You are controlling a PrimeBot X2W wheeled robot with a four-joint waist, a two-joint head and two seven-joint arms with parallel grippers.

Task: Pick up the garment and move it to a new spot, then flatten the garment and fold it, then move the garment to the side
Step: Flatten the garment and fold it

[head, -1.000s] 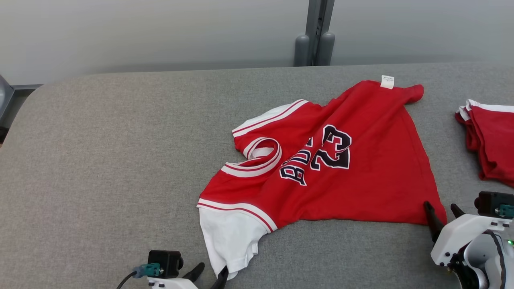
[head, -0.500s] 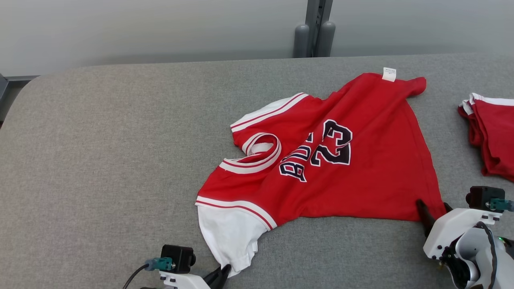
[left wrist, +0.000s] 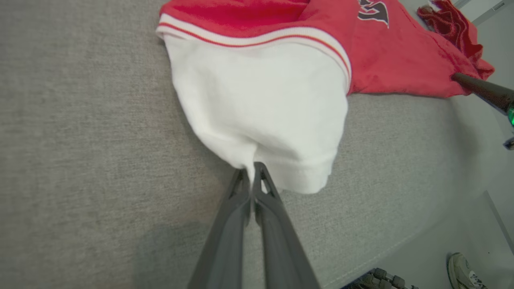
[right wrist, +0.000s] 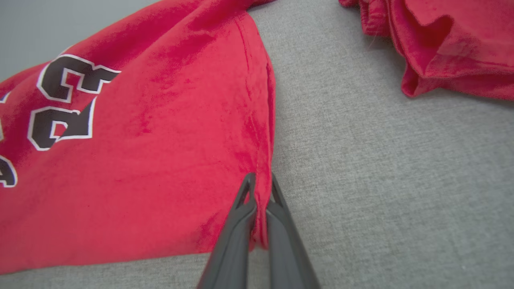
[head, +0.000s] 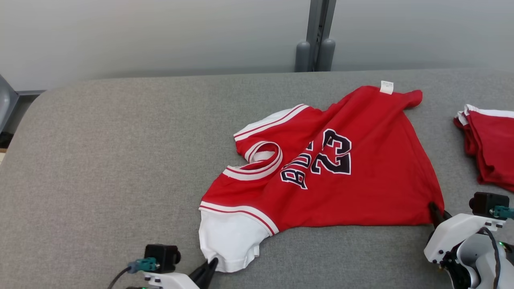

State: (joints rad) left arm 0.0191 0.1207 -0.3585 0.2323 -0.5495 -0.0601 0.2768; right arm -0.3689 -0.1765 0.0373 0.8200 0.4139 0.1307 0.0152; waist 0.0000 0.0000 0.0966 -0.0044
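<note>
Pinching red jersey (head: 361, 192) at two points on grey tabletop (head: 120, 160).
Left tool (left wrist: 252, 166) clamped on white sleeve (left wrist: 261, 100) hem, right tool (right wrist: 261, 180) clamped on hem corner.

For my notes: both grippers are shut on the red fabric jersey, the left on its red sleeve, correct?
Not quite: the sleeve held by the left gripper is white, as the left wrist view shows; the right gripper grips the jersey.

I seem to be in a test lab: grey fabric-covered tabletop (head: 120, 140), bare pale wall (head: 160, 36), metal post (head: 319, 24).
</note>
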